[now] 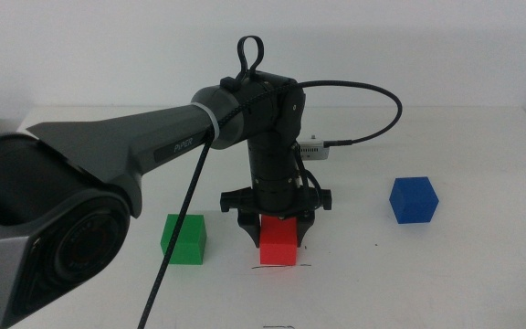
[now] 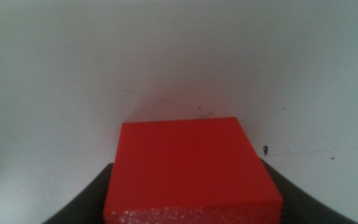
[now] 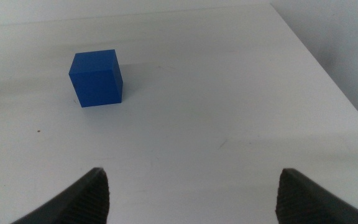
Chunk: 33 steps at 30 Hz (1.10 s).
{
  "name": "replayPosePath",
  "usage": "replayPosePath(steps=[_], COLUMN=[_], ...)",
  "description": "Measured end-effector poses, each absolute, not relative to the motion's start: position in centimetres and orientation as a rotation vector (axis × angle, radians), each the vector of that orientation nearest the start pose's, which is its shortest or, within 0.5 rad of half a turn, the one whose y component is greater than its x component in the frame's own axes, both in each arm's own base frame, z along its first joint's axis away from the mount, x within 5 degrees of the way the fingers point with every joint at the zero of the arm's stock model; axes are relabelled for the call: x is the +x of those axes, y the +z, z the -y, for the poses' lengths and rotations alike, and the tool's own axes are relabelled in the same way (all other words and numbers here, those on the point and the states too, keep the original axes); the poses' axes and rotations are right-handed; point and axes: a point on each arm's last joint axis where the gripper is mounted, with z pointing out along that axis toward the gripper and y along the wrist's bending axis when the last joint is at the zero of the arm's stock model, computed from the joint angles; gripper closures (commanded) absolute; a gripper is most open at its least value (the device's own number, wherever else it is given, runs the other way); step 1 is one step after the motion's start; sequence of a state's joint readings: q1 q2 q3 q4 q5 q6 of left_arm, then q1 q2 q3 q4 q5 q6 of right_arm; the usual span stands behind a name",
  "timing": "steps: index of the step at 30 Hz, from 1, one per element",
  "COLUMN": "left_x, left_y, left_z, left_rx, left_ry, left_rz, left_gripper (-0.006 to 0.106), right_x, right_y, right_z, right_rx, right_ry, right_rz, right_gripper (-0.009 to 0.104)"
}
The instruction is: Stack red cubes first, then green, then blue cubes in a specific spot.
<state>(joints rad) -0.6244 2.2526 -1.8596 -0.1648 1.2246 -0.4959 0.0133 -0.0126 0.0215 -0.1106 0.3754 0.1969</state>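
The red cube [image 1: 278,241] rests on the white table, right at a short black pen line [image 1: 283,266] that shows along its front edge. My left gripper [image 1: 278,230] comes straight down over it and is shut on the red cube [image 2: 188,165], one jaw on each side. The green cube [image 1: 184,238] stands just left of it, apart from it. Further right, the blue cube [image 1: 414,199] sits alone, and the right wrist view shows the blue cube [image 3: 96,78] ahead of my open right gripper [image 3: 194,183], which holds nothing. The right arm is out of the middle view.
The left arm's thick body [image 1: 71,183] fills the left side of the middle view, and its black cable [image 1: 373,110] loops over the table behind the gripper. A white wall stands behind the table's far edge [image 1: 446,108].
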Motion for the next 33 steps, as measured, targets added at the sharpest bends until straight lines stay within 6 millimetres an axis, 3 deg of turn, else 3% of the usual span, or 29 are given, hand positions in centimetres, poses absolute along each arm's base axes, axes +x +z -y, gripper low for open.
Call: replayPosePath(steps=[4, 5, 11, 33], left_x=[36.3, 36.4, 36.4, 36.2], left_y=[17.4, 17.4, 16.5, 19.3], left_z=[27.9, 27.9, 28.1, 27.7], left_rx=[0.103, 0.102, 0.092, 0.111], left_ry=[-0.246, -0.249, -0.255, -0.268], left_rz=[-3.179, -3.175, -3.187, -3.131], left_gripper=[0.051, 0.029, 0.008, 0.007], right_x=[5.2, 5.2, 5.2, 5.2], right_y=[17.3, 17.3, 17.3, 17.3], right_z=[0.3, 0.3, 0.3, 0.3], right_rx=[0.103, 0.103, 0.103, 0.103], right_ry=[0.036, 0.036, 0.036, 0.036], right_rz=[-1.863, -1.863, -1.863, -1.863], right_gripper=[0.021, 0.021, 0.021, 0.021])
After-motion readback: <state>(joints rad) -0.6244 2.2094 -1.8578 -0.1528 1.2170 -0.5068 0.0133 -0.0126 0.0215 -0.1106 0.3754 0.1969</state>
